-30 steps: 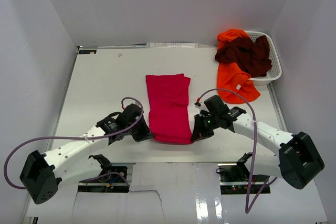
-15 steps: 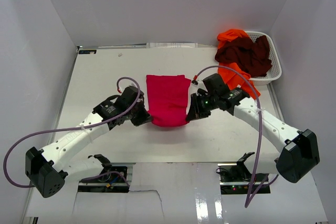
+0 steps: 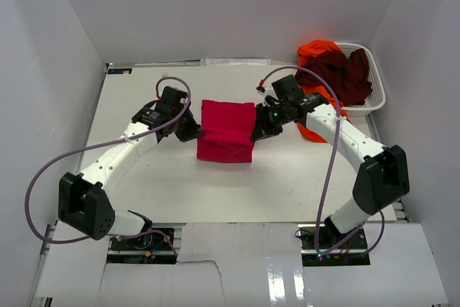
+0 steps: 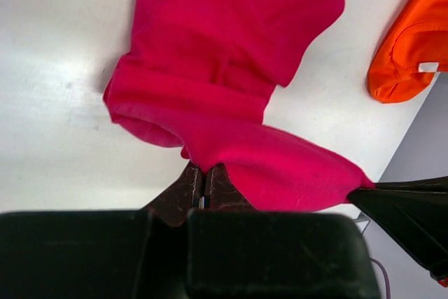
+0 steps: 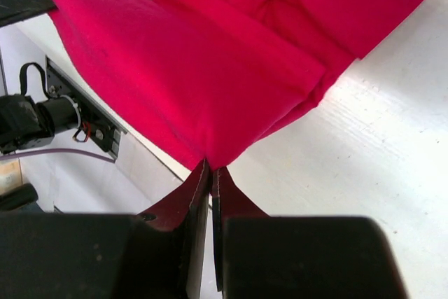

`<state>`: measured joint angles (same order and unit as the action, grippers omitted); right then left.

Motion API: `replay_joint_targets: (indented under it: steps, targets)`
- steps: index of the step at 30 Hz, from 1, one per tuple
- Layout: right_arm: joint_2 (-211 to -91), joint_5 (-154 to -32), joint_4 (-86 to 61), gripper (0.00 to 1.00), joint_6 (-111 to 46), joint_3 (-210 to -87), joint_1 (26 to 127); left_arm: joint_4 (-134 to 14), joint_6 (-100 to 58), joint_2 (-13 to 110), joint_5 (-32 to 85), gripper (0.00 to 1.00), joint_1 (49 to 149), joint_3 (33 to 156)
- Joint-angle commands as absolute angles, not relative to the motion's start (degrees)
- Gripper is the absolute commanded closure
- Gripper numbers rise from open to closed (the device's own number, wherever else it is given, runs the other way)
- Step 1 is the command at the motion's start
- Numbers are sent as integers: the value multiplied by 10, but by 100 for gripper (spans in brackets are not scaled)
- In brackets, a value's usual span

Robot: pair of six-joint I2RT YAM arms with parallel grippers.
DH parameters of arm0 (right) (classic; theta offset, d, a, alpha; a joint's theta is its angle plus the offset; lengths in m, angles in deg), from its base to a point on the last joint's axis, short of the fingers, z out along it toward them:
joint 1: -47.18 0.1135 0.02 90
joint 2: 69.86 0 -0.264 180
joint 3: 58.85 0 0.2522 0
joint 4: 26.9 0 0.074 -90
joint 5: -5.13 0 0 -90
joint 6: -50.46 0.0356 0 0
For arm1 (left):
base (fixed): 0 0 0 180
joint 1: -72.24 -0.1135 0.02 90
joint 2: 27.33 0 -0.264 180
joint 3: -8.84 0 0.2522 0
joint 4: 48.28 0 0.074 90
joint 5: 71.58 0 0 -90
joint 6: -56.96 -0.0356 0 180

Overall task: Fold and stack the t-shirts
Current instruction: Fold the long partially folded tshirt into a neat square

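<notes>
— What do we see on the table (image 3: 287, 185)?
— Our red tee (image 3: 226, 138) lies mid-table, folded over, with its raised edge stretched between our arms.
— And the rest?
— At the basket (image 3: 376, 100), far right, the maroon tee (image 3: 338, 73) and orange tee (image 3: 316, 49) are heaped.
— Our grippers?
— The left gripper (image 4: 203, 176) and right gripper (image 5: 210, 169) each pinch a corner of the red tee.

White-shelled left arm (image 3: 115, 162) and right arm (image 3: 356, 145), black joint housings (image 3: 85, 205), looping purple cables (image 5: 63, 153), brown-fingered left claw (image 4: 204, 173), right claw (image 5: 211, 173)
</notes>
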<state>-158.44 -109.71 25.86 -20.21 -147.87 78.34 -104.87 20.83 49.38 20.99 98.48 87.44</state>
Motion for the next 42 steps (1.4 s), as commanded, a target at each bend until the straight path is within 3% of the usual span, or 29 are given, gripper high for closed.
replay_joint_targets:
  steps: [1, 42]
  targets:
    - [-1606, -1104, 276, 92, -230, -1529, 771, -1012, 166, 531, 225, 100, 972, 931]
    - [-1896, -1144, 314, 92, -272, -1839, 677, -955, 91, 829, 247, 100, 914, 1192]
